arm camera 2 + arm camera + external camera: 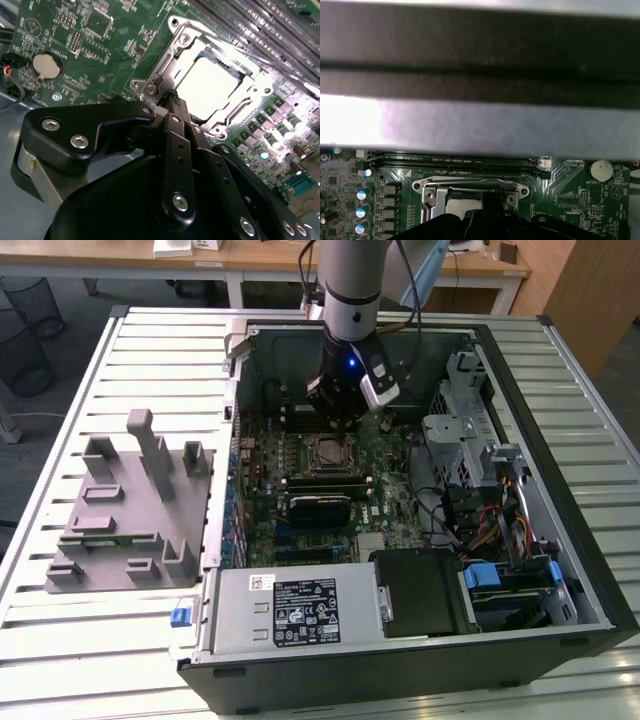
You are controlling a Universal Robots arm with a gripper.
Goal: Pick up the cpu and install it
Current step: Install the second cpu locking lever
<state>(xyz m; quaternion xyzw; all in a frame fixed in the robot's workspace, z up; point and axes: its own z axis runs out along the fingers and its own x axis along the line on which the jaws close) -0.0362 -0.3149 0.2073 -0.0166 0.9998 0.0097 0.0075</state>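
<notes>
The open PC case point(420, 540) lies on a slatted table point(150, 350), with desks point(120, 255) beyond. The gripper point(172, 95), clenched and empty, hovers just above the cpu point(210, 87), seated in its socket point(165, 67).

Your exterior view looks down from high up and some way off, taking in the whole open computer case point(400, 490) on the slatted tabletop point(150, 360) and the arm above it. Your second wrist view sits close behind the tool point(172, 97), looking past its black links at the motherboard socket point(210, 85) (very near, seen at a slant). Your first wrist view faces the same socket point(470, 195) from another side, under a broad dark bar. All three views share the socket.
</notes>
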